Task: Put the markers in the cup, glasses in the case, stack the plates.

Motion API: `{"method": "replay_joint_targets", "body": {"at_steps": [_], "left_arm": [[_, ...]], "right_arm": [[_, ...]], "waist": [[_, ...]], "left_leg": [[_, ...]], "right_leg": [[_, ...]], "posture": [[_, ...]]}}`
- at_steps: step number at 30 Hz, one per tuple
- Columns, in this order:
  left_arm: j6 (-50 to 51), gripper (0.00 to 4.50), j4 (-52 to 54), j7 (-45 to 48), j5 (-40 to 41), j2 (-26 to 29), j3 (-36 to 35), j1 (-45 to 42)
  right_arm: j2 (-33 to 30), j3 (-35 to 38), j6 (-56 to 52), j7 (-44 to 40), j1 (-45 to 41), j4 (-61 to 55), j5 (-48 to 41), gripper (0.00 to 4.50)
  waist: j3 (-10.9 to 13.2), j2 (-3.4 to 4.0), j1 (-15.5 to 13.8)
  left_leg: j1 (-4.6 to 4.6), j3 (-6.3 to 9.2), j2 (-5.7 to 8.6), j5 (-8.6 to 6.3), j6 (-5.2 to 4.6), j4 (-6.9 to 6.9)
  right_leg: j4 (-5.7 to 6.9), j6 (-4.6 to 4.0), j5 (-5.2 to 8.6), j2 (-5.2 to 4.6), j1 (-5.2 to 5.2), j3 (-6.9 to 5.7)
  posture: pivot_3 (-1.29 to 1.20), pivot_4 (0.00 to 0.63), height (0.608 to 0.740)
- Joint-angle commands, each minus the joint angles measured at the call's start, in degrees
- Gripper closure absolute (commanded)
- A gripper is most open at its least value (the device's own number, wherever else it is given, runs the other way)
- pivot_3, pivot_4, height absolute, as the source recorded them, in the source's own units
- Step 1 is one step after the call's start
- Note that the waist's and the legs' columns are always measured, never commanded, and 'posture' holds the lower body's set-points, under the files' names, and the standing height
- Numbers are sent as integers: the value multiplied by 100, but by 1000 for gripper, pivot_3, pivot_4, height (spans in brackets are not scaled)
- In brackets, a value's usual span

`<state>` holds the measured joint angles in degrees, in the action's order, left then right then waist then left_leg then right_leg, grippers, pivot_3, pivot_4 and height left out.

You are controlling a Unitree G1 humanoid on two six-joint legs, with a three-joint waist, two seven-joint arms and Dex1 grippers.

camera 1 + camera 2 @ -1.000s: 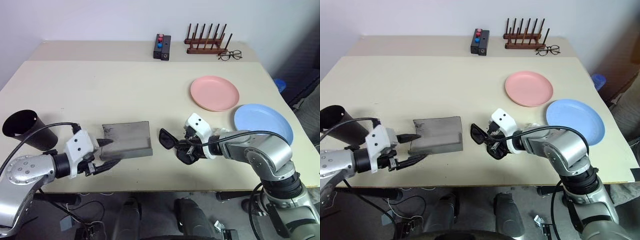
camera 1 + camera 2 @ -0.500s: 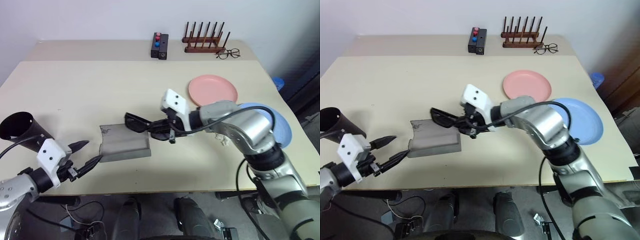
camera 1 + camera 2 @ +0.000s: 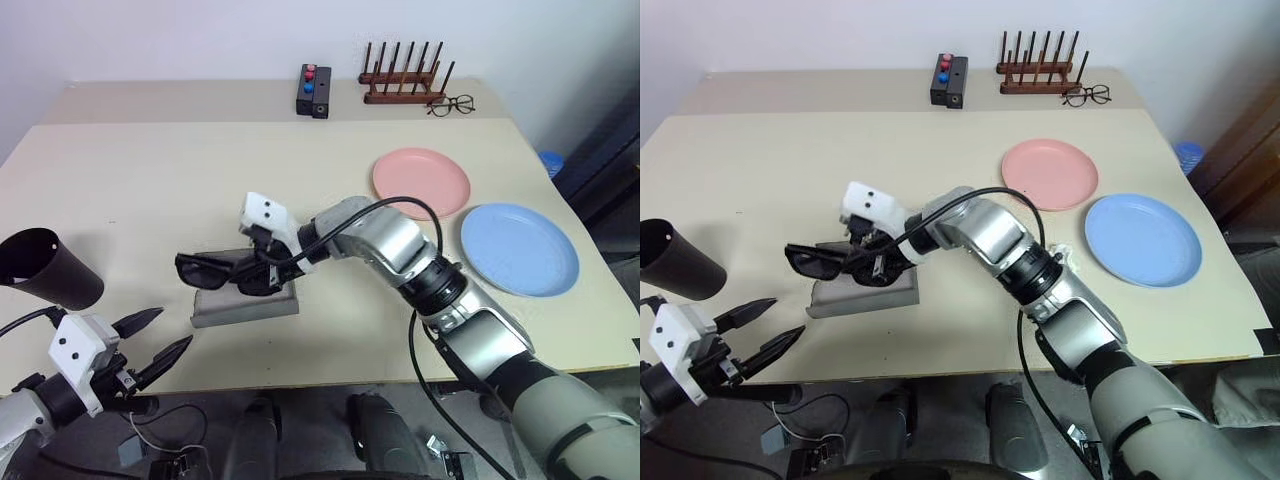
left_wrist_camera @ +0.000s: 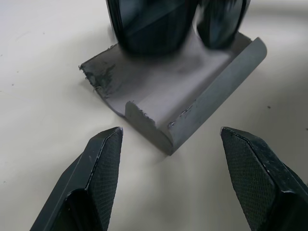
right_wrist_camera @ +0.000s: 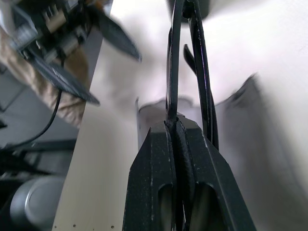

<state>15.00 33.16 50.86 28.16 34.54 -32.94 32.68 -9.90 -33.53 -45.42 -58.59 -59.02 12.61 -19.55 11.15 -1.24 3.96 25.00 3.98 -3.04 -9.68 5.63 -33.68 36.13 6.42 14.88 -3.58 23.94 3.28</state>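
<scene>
My right gripper (image 3: 264,266) is shut on the black glasses (image 3: 222,272), pinching a folded temple arm (image 5: 172,72), and holds them just over the open grey case (image 3: 246,301). In the left wrist view the dark lenses (image 4: 154,24) hang above the case's tray (image 4: 178,91). My left gripper (image 3: 152,336) is open and holds nothing; it sits over the table near its front edge, to the front left of the case. The black cup (image 3: 45,268) stands upright at the far left. The pink plate (image 3: 420,183) and the blue plate (image 3: 518,248) lie side by side on the right. The markers are out of view.
At the back of the table are a black box with red and blue buttons (image 3: 311,90), a wooden peg rack (image 3: 402,85) and thin clear spectacles (image 3: 450,105). My right arm (image 3: 400,250) reaches across the table's middle towards the left.
My right gripper lifted the glasses off the table and carried them left to above the case. My left gripper pulled back from the case, staying open.
</scene>
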Motion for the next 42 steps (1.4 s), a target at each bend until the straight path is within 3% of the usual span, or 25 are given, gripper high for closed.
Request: {"method": "replay_joint_targets", "body": {"at_steps": [1,9,13,15,17,22,25,30,36,42], "left_arm": [[-133,1176,36,43,194,-24,-120,-8],[-171,1176,-62,131,189,42,-40,-49],[-165,1176,-126,132,175,69,-4,-160],[-139,1176,-127,102,192,64,-16,-198],[-18,1176,-91,65,297,62,-46,-213],[589,1176,120,-352,892,50,-156,-426],[1203,1970,145,-970,1438,95,-138,-985],[1643,4473,18,-1613,1517,273,220,-2064],[2250,4473,-1126,-2281,804,597,1342,-4206],[2812,4473,-2260,-1981,296,804,2459,-5759]], "right_arm": [[1,-9,90,-288,-21,-62,101,4447],[-107,7,-90,-551,97,-105,195,4447],[-76,46,-62,-571,118,-16,273,3012],[-4,184,0,-458,110,56,298,1885],[30,349,101,-386,90,54,284,1031],[-131,778,459,-325,175,-363,256,1031],[-487,983,772,-381,455,-910,273,966],[-902,1224,875,-310,866,-1614,242,966],[-1386,1379,898,-170,1417,-2352,246,966],[-1659,1553,737,-29,1741,-2817,124,966]], "waist": [[0,0,1],[0,0,5],[0,0,4],[0,0,4],[0,0,4],[0,0,-8],[-1,-2,-66],[-1,-2,-82],[-1,-3,-173],[-3,-9,-135]], "left_leg": [[13,0,0,1,0,-5],[32,0,-1,2,-1,-12],[32,1,-1,1,-1,-14],[32,0,-1,1,-1,-14],[32,0,-1,1,-1,-14],[33,1,-1,2,-1,-17],[34,2,0,2,-2,-21],[31,4,0,3,-2,-31],[27,8,0,5,-1,-44],[28,17,4,7,2,-53]], "right_leg": [[5,0,-1,1,13,0],[20,2,-1,7,40,0],[20,2,-1,6,39,0],[20,2,-1,6,39,0],[21,2,-1,6,39,0],[21,3,-1,6,37,0],[22,4,-1,6,33,0],[34,6,-2,9,30,1],[57,10,0,14,30,2],[88,42,1,17,33,2]], "posture": [[0,150,740],[0,150,740],[0,150,740],[0,150,740],[0,150,740],[0,150,740],[0,150,740],[0,150,740],[0,150,740],[0,150,740]]}}
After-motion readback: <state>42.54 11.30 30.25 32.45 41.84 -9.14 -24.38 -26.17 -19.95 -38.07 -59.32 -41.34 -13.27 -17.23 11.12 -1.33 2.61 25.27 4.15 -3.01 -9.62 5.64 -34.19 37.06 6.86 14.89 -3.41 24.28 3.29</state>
